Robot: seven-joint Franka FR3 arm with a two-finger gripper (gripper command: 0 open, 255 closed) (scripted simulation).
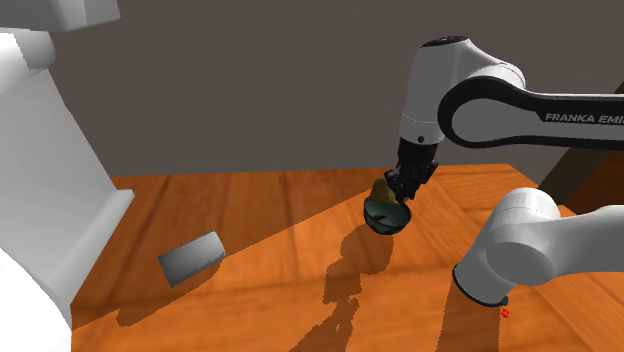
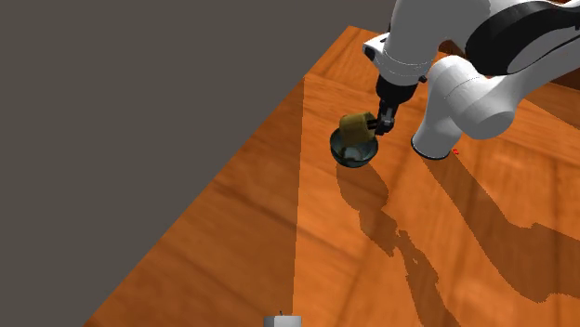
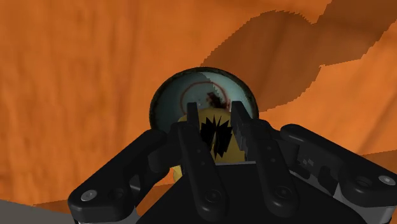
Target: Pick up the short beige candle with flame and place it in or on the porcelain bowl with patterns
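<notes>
A short beige candle [image 2: 354, 128] hangs just above a dark greenish bowl [image 2: 353, 154] with a ringed pattern inside. My black gripper [image 2: 374, 124] is shut on the candle from the side. In the shoulder view the candle [image 1: 381, 187] shows at the gripper [image 1: 397, 189], right over the bowl [image 1: 387, 215]. In the wrist view the two fingers [image 3: 191, 143] clasp the yellowish candle [image 3: 216, 137], with the bowl [image 3: 184, 95] directly beyond it on the wooden table [image 3: 76, 83].
A grey block [image 1: 192, 257] lies on the table [image 1: 270, 220] toward the shoulder view's left. A large white object [image 1: 40, 170] stands at the far left. The arm's white base [image 2: 460, 107] rises close beside the bowl. A dark wall backs the table.
</notes>
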